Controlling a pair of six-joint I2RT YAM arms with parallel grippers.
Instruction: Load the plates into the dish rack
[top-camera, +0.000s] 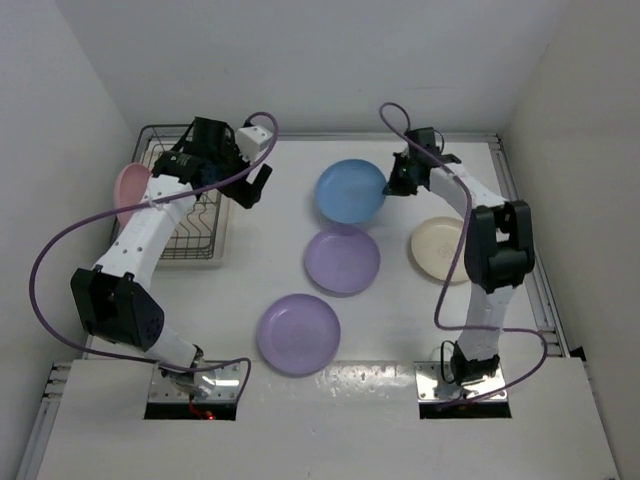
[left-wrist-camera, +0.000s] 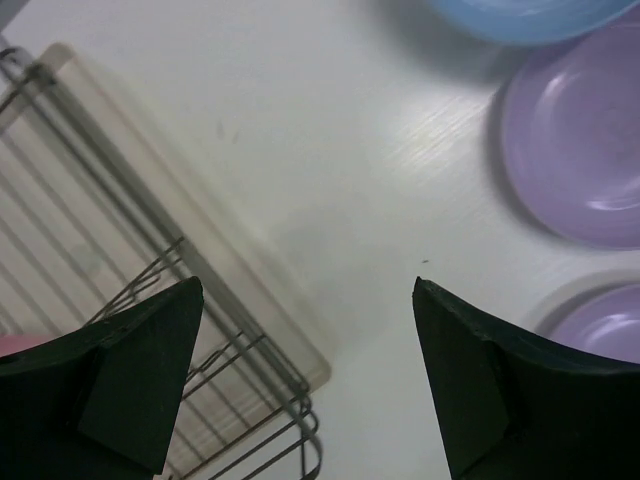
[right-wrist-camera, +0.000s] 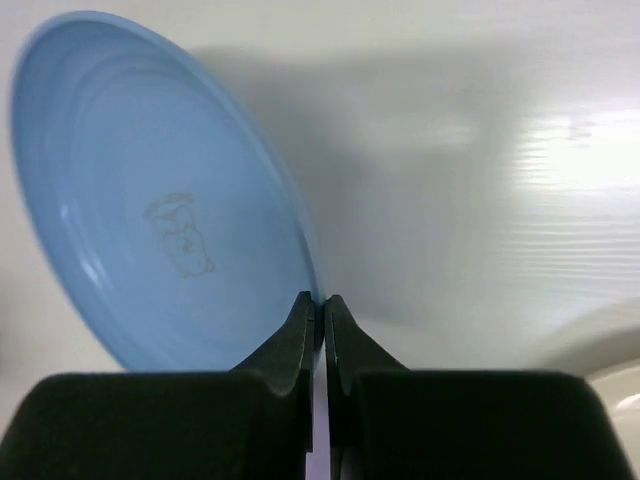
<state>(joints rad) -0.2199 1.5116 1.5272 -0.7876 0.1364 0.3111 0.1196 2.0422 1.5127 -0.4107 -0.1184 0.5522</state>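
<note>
Purple plates (top-camera: 342, 259), I count two; one blue plate (right-wrist-camera: 160, 200) pinched by right gripper (right-wrist-camera: 322, 305); one cream plate (top-camera: 437, 247); one pink plate (top-camera: 128, 185) in dish rack (top-camera: 205, 238); left gripper (left-wrist-camera: 308, 290) spread.

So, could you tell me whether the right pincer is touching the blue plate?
Touching. The right wrist view shows the right pincer shut on the rim of the blue plate, with no gap between them.

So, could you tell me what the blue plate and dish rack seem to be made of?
The blue plate looks like smooth, semi-glossy plastic, given soft highlights and a moulded emblem. The dish rack is thin dark metal wire, possibly coated; its tray looks like cream matte plastic.
</note>
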